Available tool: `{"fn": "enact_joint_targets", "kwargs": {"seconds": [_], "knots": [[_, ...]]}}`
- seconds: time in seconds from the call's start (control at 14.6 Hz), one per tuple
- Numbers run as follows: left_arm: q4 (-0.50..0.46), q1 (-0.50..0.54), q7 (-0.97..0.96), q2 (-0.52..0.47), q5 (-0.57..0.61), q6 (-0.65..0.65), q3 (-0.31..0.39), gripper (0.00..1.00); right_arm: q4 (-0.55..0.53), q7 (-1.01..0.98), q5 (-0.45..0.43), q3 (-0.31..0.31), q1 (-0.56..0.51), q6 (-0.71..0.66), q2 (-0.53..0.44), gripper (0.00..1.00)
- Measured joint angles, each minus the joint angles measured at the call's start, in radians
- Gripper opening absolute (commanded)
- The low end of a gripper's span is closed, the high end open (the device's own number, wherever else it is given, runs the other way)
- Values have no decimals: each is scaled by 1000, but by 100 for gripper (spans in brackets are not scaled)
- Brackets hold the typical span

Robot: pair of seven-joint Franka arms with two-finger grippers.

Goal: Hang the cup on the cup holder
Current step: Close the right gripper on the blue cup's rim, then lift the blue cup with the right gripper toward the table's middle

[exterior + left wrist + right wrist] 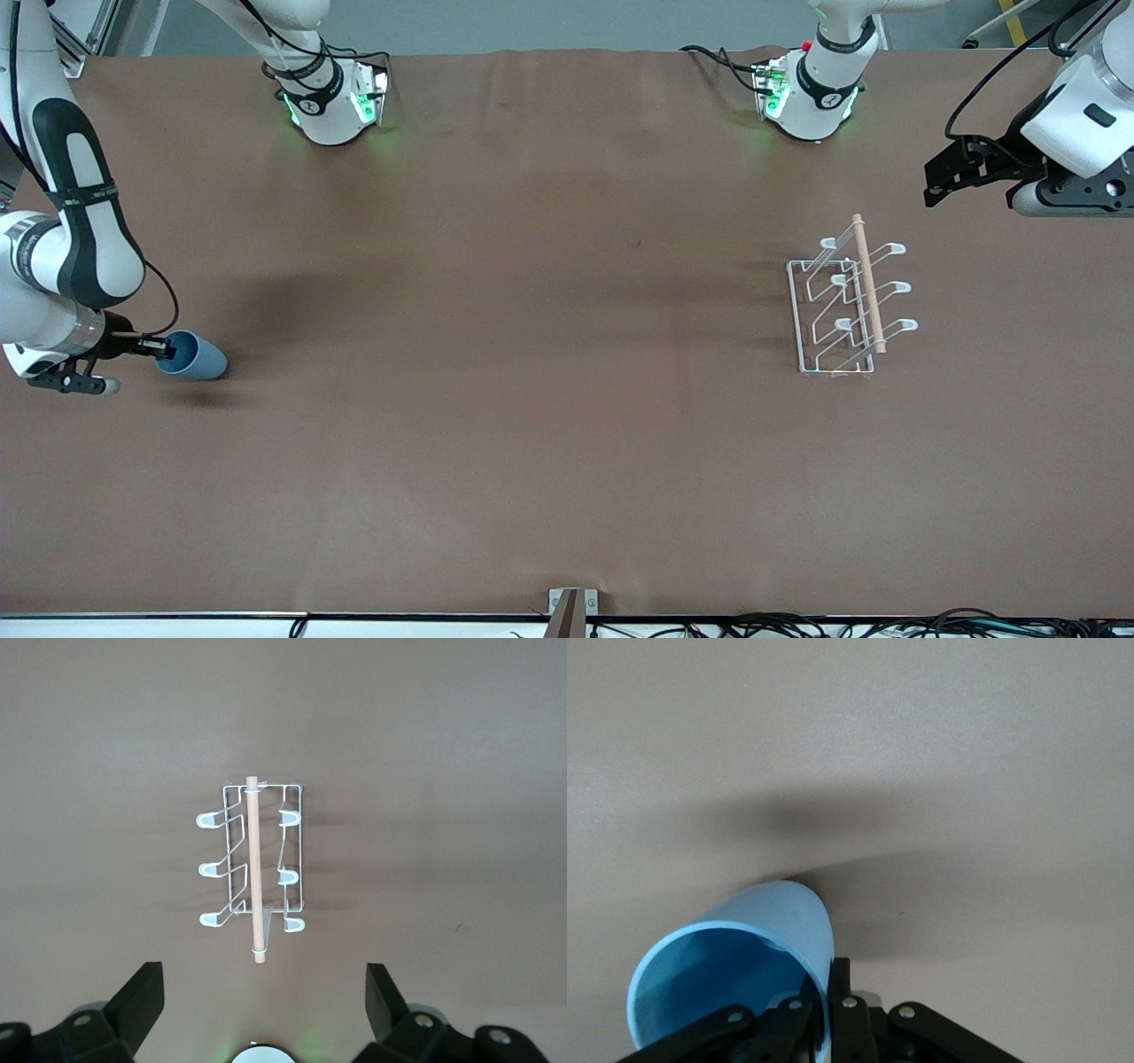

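At the right arm's end of the table, the cup [197,357] was held by the right gripper [158,348]. The cup lay tilted on its side, mouth turned toward the gripper, and whether it touched the table [532,443] or hung just above it could not be told. In the right wrist view, the rim of the cup [735,979] was seen to be pinched, one finger [840,979] set against the outside of the wall and the other placed inside the mouth. The jaws were drawn narrow on the thin wall. This hold was judged to have been chosen because the cup has no handle; with the rim gripped, most of the open mouth was left free to be slipped over a peg.

The middle of the table separated the cup from its target, and the two stood well apart.

Toward the left arm's end, the cup holder [843,306] stood upright on its base, pegs angled outward on both sides of the wooden rod [868,283], none of them occupied. The hanging step was therefore judged not yet done.

The left gripper [952,182] was held in the air near that end of the table, jaws spread wide and empty, as confirmed in the left wrist view by its two separated fingers [142,1001] below the cup holder [252,864]. This arm was judged to be waiting.
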Motion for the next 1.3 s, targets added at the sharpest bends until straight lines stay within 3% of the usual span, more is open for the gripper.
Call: {"fn": "enact_joint_targets", "kwargs": {"seconds": [0.21, 0.41, 0.68, 1.03, 1.3], "knots": [[0, 0, 0, 0, 0, 0, 0, 100, 46, 0, 0, 14, 5, -93, -28, 1], [1, 0, 0, 1, 0, 0, 0, 100, 83, -1, 42, 68, 14, -219, -128, 1], [1, 0, 0, 1, 0, 0, 0, 100, 85, 0, 218, 133, 66, -410, -295, 1], [2, -2, 0, 2, 0, 0, -1, 100, 83, 90, 447, 192, 183, -480, -435, 2], [2, -6, 0, 2, 0, 0, -2, 100, 80, 225, 601, 335, 237, -444, -491, 2]]}}
